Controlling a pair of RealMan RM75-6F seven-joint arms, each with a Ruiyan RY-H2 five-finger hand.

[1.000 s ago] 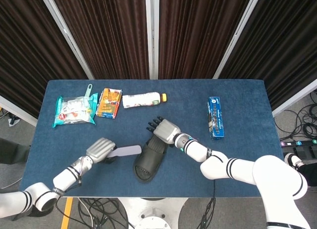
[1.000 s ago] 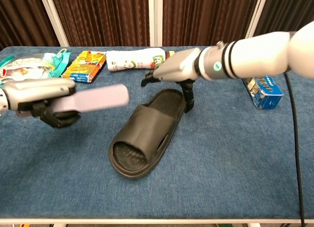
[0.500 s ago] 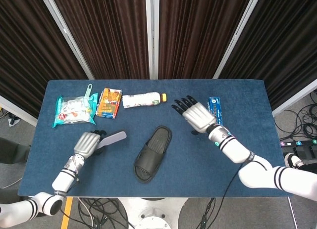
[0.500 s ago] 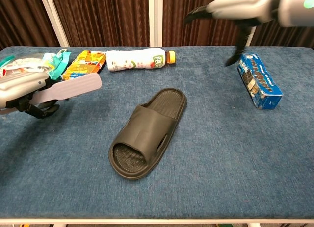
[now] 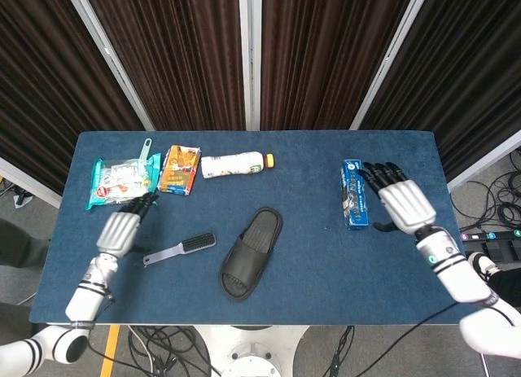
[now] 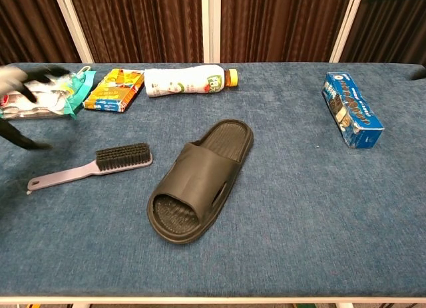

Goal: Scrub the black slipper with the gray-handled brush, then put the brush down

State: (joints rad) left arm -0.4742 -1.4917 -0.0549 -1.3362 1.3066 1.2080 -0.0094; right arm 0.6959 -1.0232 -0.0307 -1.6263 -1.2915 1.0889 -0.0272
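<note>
Brush lies beside slipper, bristles up.

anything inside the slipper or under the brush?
The black slipper looks empty: bare footbed at the heel, dark toe opening with nothing visible, though the strap hides part of the inside. The brush lies bristles-up straight on the blue table; its underside contact isn't visible.

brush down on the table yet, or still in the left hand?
Down. The brush lies flat on the table, bristles up, left of the slipper. The left hand is open and apart from it.
</note>
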